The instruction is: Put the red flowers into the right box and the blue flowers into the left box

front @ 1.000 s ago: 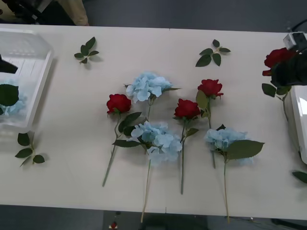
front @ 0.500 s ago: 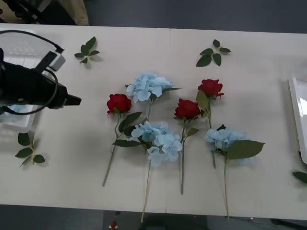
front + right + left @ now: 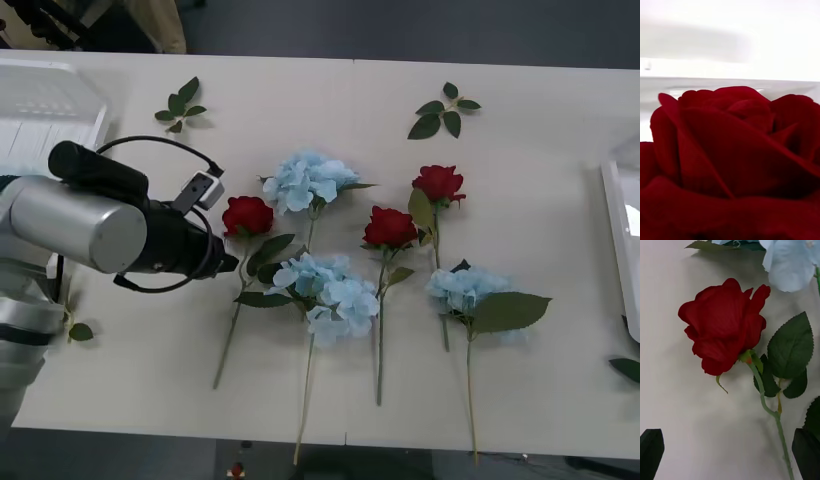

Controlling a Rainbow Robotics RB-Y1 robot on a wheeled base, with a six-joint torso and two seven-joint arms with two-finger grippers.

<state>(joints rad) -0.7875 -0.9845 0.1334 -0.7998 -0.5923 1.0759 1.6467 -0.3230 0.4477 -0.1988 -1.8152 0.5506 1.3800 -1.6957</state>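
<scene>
over leftmost red flower [image 3: 724,326], left hand [image 3: 730,453] open

Loose leaf sprigs [image 3: 180,105] [image 3: 442,111] on white table [image 3: 540,160] — far side, L & R

Matt cloth petals showing on the red flowers [image 3: 248,215], lying on a smooth matt table [image 3: 350,95]; left arm [image 3: 75,222] gleaming silvery.

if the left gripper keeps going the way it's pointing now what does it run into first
Most likely the leftmost red rose. The left gripper is open, its fingers still above the table and not yet around that rose's stem. Depth is unclear, so the table underneath could come first.
</scene>
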